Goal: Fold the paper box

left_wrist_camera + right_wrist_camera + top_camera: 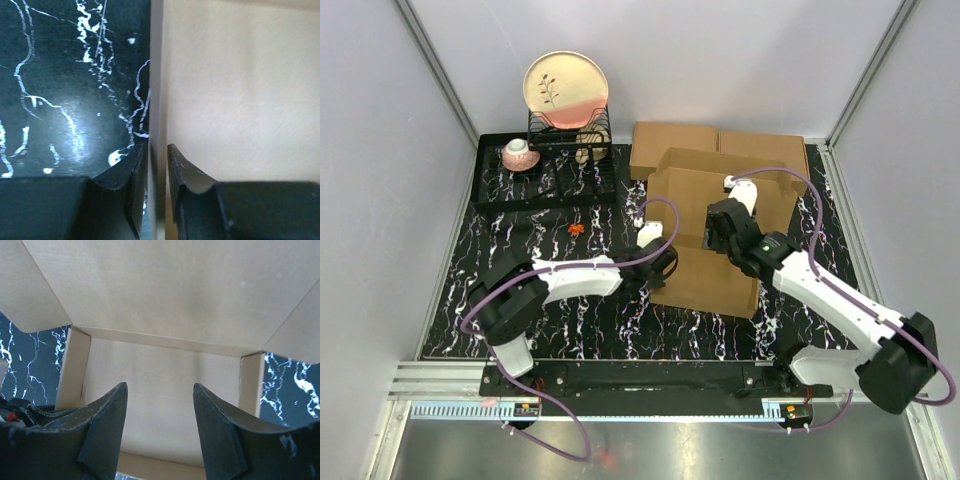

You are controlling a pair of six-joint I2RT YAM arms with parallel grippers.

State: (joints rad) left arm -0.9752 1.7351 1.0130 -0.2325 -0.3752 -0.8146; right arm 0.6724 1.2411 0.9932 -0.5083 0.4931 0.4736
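The paper box (715,275) is a brown cardboard sheet with raised flaps, lying on the right half of the black marbled table. My left gripper (663,262) is at its left edge. In the left wrist view the left gripper (157,150) is shut on the box's thin upright left side wall (156,75), with the box panel (240,100) to the right. My right gripper (720,228) hovers over the box's middle. In the right wrist view the right gripper (160,390) is open and empty above the box floor (165,375), with the flaps (175,290) raised beyond.
Two flat brown cardboard boxes (675,145) (765,148) lie behind the paper box. At the back left a black tray (520,188) holds a dish rack (570,135), a plate (566,88) and a cup (519,153). A small orange bit (576,228) lies on the table.
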